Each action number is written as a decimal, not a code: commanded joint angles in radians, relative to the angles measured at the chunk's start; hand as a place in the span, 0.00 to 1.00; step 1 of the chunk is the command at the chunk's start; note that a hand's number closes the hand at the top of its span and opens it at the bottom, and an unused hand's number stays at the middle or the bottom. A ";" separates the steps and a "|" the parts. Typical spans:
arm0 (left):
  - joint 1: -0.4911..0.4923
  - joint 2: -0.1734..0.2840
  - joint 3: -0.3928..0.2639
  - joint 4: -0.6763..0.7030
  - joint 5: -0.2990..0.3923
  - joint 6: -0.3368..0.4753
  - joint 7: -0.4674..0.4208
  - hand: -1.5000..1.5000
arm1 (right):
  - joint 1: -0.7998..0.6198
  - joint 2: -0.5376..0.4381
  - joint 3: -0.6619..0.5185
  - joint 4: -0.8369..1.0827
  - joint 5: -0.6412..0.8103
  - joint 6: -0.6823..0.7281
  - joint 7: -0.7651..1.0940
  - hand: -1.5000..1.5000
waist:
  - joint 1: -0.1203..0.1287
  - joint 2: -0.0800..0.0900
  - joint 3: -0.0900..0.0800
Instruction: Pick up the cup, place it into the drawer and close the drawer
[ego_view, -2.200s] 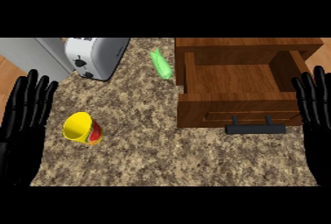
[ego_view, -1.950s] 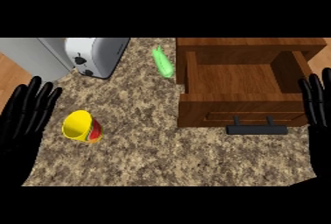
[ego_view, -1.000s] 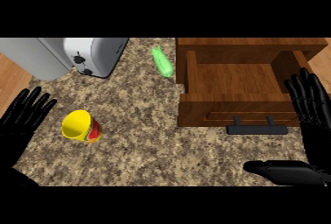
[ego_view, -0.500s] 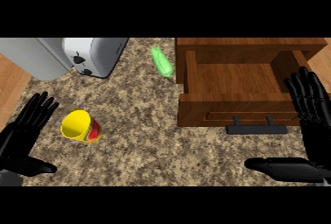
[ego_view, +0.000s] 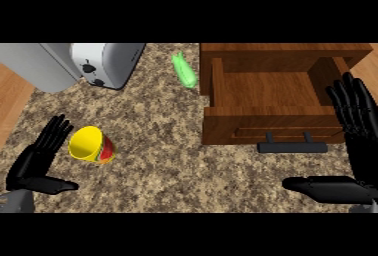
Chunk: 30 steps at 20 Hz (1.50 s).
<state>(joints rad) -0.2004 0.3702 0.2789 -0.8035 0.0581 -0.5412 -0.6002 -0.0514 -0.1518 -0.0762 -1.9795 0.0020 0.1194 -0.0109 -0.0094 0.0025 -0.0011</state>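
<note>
Left hand is open, fingers straight, just beside the yellow cup standing upright on the counter. My right hand is open too, by the open wooden drawer, near its dark handle.

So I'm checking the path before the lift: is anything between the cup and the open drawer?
Nothing visible: bare counter lies between the cup and the open drawer. The green object sits farther back, off that line.
</note>
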 joint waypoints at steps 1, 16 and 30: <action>-0.105 0.005 -0.014 0.222 -0.070 0.000 -0.146 0.00 | -0.013 0.009 -0.004 -0.001 0.008 -0.004 0.004 0.00 | 0.000 0.000 0.000; -0.203 0.025 -0.021 0.531 -0.129 0.045 -0.417 0.00 | 0.000 0.051 0.068 0.018 0.061 -0.009 -0.030 0.00 | -0.017 0.008 -0.004; -0.285 -0.038 -0.030 0.597 -0.134 0.065 -0.419 0.00 | -0.056 -0.006 -0.008 0.026 -0.032 0.046 0.015 0.00 | -0.024 0.011 -0.004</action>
<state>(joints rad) -0.4647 0.3770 0.2510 -0.2310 -0.0744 -0.4062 -0.9287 -0.0702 -0.1403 -0.0678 -1.9561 -0.0050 0.1533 -0.0345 -0.0357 0.0142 -0.0057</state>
